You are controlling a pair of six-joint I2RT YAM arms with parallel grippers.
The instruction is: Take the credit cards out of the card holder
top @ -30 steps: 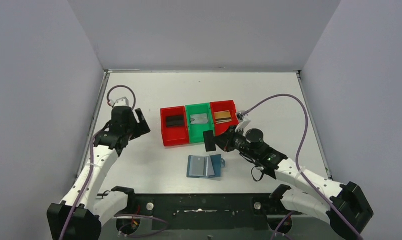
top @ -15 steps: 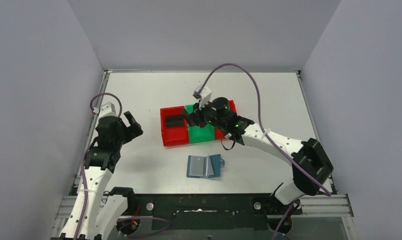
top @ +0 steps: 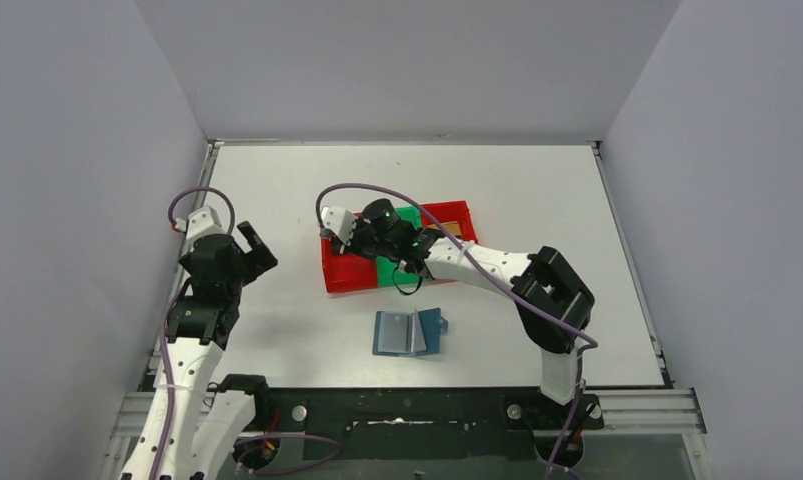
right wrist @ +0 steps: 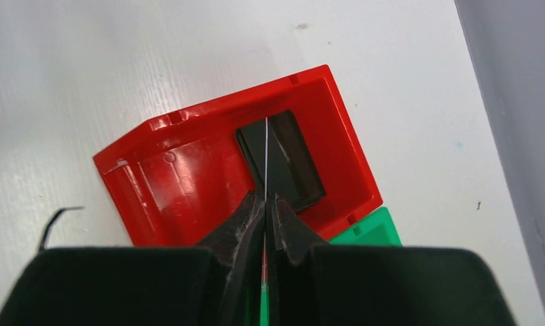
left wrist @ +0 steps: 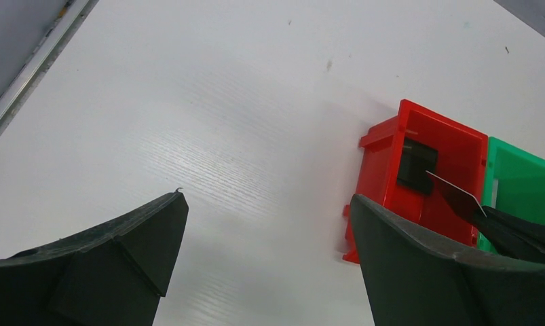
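The held card [right wrist: 265, 156] is the one I am watching. It is pinched in the right gripper [right wrist: 264, 197], whose fingers are pressed together on its near end. My right wrist camera sees it edge-on, as a thin pale line running straight out from the fingertips. From the left wrist it looks dark with a light edge, and it is tilted with its far corner over the mouth of the left red bin [top: 347, 276].

A black card [right wrist: 293, 166] lies flat on the floor of that bin, directly under the held one. I cannot tell whether the two touch.

The card holder [top: 407, 332] lies spread open on the table [top: 537, 200]. It is nearer to me than the bins and well apart from both grippers. Its lighter inside faces up and its tab sticks out on the right.

The bins stand in a row, touching side to side. The green bin [top: 391, 276] is in the middle and the right red bin [top: 455, 210] is beyond it. My right arm reaches across from the right and lies over the green bin and part of the right red one, so I cannot make out what is in them.

The left gripper [left wrist: 268, 197] hangs above bare table, to the left of the bins. Its jaws are spread wide with nothing between them. Through that gap I see only white tabletop, with the left red bin off to the right.
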